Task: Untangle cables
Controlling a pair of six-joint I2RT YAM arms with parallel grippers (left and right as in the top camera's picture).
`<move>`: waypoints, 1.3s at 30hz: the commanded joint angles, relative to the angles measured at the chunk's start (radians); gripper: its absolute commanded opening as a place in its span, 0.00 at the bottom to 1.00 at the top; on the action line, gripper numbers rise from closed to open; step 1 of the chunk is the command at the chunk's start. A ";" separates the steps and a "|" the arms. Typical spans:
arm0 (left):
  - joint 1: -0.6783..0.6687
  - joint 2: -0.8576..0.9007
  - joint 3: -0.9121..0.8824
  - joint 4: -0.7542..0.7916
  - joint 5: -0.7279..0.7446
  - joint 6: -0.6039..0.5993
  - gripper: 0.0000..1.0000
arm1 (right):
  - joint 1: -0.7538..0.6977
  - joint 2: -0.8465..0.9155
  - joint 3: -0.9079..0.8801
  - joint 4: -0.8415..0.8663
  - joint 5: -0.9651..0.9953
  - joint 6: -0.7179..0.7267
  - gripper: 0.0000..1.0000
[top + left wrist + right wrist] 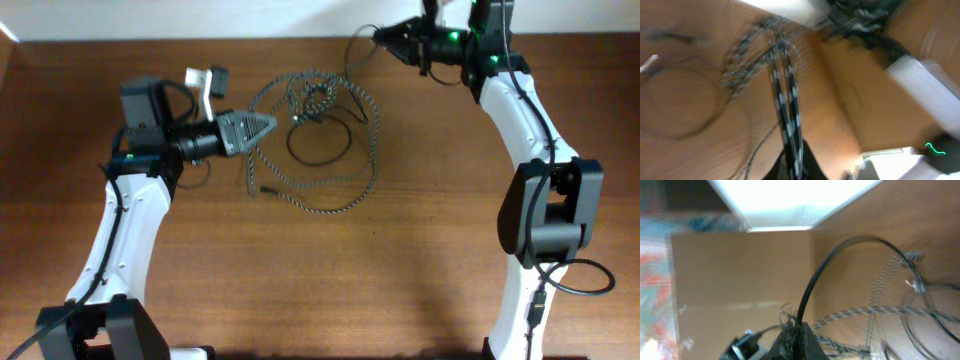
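On the wooden table (320,285), left claw (268,126) pinches braided cable (789,122), right claw (382,36) pinches black cable (812,282).

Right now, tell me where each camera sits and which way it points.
Overhead: above the table, looking straight down; both white arms show.
Left wrist: behind the left gripper, looking along the speckled cable it grips; only its tip shows.
Right wrist: behind the right gripper, looking along the black cable; only its tip shows.
Shared: all see the speckled cable.

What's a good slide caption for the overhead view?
Left tool grips the speckled cable, right tool grips the thin black cable, their tangle between them on a wooden table.
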 commanded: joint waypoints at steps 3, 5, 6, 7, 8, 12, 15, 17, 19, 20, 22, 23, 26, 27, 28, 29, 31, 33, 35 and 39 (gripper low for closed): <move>0.004 -0.006 -0.001 -0.397 -1.181 -0.233 0.00 | -0.150 -0.058 0.002 -0.514 0.433 -0.411 0.04; 0.004 -0.006 -0.001 -0.444 -1.328 -0.371 0.00 | -0.227 -0.103 0.002 -0.673 0.579 -0.464 0.04; 0.004 -0.006 -0.001 -0.443 -1.360 -0.424 0.00 | -0.269 -0.133 0.002 -0.718 0.613 -0.487 0.04; 0.004 -0.006 -0.001 -0.443 -1.374 -0.459 0.00 | -0.302 -0.161 0.002 -0.741 0.616 -0.502 0.04; 0.004 -0.006 -0.001 -0.442 -1.380 -0.512 0.00 | -0.339 -0.199 0.002 -0.763 0.616 -0.501 0.04; 0.003 -0.005 -0.001 -0.427 -1.286 -0.572 0.00 | -0.432 -0.404 0.003 -0.797 0.618 -0.568 0.04; -0.002 -0.005 -0.001 -0.427 -1.126 -0.572 0.00 | -0.437 -0.575 0.027 -0.778 0.838 -0.590 0.04; -0.028 -0.005 -0.001 -0.427 -1.128 -0.572 0.00 | -0.450 -0.642 0.098 -0.788 1.036 -0.651 0.04; -0.051 -0.005 -0.001 -0.427 -1.131 -0.572 0.00 | -0.494 -0.651 0.212 -0.811 1.132 -0.685 0.04; -0.061 -0.005 -0.001 -0.427 -1.131 -0.572 0.00 | -0.518 -0.649 0.249 -0.803 1.160 -0.692 0.04; -0.070 -0.005 -0.001 -0.428 -1.138 -0.571 0.01 | -0.594 -0.649 0.309 -0.726 1.228 -0.697 0.04; -0.070 -0.005 -0.001 -0.428 -1.139 -0.571 0.03 | -0.627 -0.647 0.328 -0.694 1.229 -0.711 0.04; -0.069 -0.005 -0.001 -0.439 -1.174 -0.571 0.00 | -0.706 -0.629 0.410 -0.644 1.230 -0.755 0.04; -0.069 -0.005 -0.001 -0.439 -1.176 -0.571 0.00 | -0.712 -0.622 0.431 -0.628 1.239 -0.766 0.04; -0.070 -0.005 -0.001 -0.439 -1.176 -0.571 0.00 | -0.711 -0.620 0.437 -0.595 1.244 -0.767 0.04; -0.070 -0.005 -0.001 -0.439 -1.178 -0.571 0.00 | -0.711 -0.620 0.437 -0.564 1.245 -0.767 0.04; -0.070 -0.005 -0.001 -0.454 -1.223 -0.571 0.00 | -0.711 -0.615 0.437 -0.504 1.279 -0.771 0.04; -0.069 -0.005 -0.001 -0.525 -1.428 -0.572 0.00 | -0.710 -0.615 0.437 -0.474 1.336 -0.789 0.04; -0.067 -0.005 -0.001 -0.601 -1.606 -0.574 0.00 | -0.710 -0.615 0.437 -0.431 1.271 -0.788 0.04; -0.067 -0.005 -0.001 -0.585 -1.575 -0.681 0.00 | -0.659 -0.574 0.436 -0.788 0.750 -0.709 0.04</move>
